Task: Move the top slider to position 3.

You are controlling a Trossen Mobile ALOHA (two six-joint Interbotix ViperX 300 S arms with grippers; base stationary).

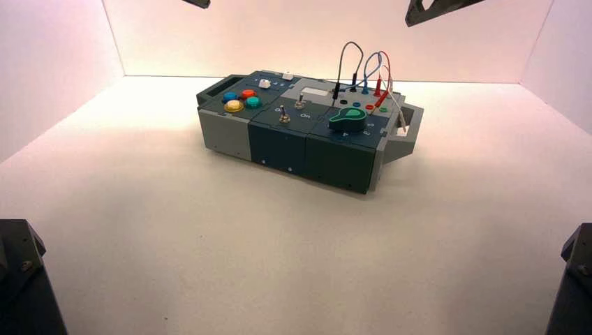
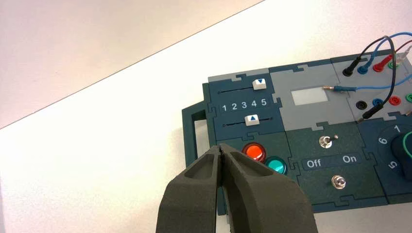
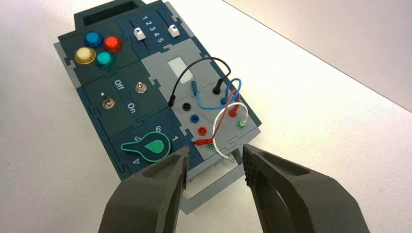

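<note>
- Left arm [image 1: 26, 279]: a dark section stands at the lower left corner of the high view.
- Left gripper [image 2: 221, 148]: its tip shows at the high view's top edge, above and beyond the box's left part. Its fingers meet, closed, with nothing held between them, and they touch no part of the box.
- Coloured buttons [image 1: 241, 100]: blue, red, yellow and green, grouped on the left part of the box [image 1: 279, 143].
- Lower slider [image 2: 252, 120]: white knob, on the near side of the digits 1 to 5.
- Top slider [image 2: 259, 84]: white knob in the slot along the far edge of the dark blue panel, beyond the coloured buttons. It sits at 5, untouched.
- Toggle switches [image 3: 108, 103]: two metal ones, mid-box.
- Green knob [image 3: 154, 146]: on the near right part, with the wires [image 1: 380, 63] behind it.
- Right gripper [image 3: 215, 153]: at the high view's top edge, above and beyond the box's right end. Its fingers stand wide apart, gripping nothing.
- Right arm [image 1: 572, 279]: a dark section stands at the lower right corner.
</note>
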